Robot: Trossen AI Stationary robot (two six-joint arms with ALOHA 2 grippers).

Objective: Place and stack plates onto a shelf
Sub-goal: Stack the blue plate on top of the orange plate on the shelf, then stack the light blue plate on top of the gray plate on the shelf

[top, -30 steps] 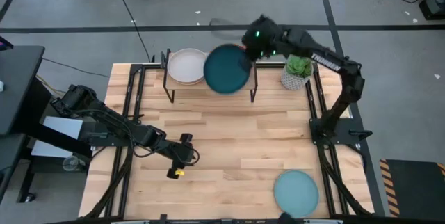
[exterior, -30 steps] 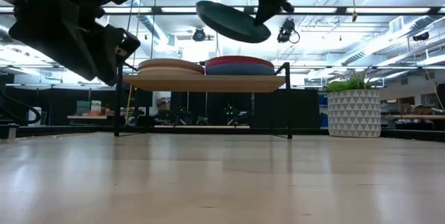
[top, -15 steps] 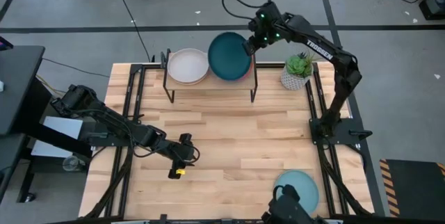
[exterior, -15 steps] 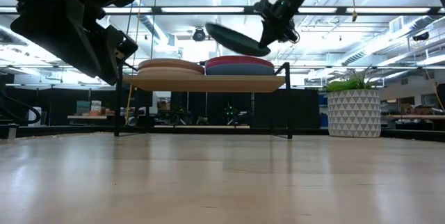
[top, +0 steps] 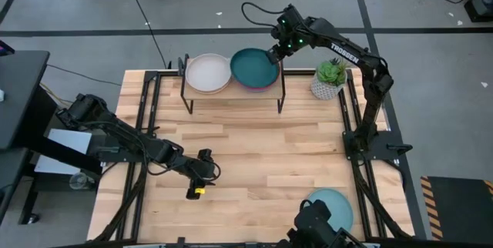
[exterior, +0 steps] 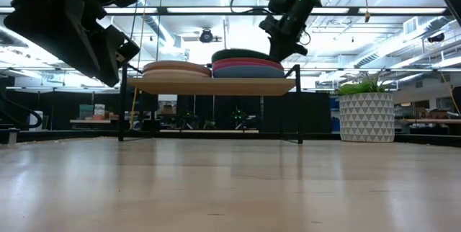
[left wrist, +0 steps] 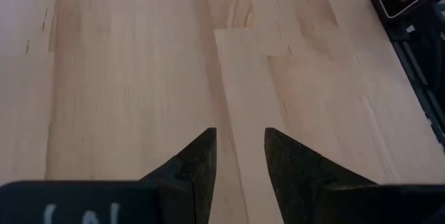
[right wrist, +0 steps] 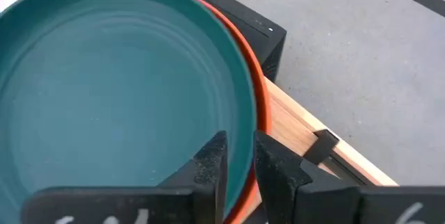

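Seating the dark teal plate (top: 255,68) on the shelf's (top: 231,91) right stack. High view: right pincer (top: 274,55) is starting to open around its rim; left pincer (top: 202,172) idles over tabletop (top: 269,155), narrow gap, empty. Low view: plate looks flat atop stack (exterior: 248,67). Right wrist view: orange plate (right wrist: 259,99) edge shows beneath. Advice: open only w/ rims aligned, then lift straight off.
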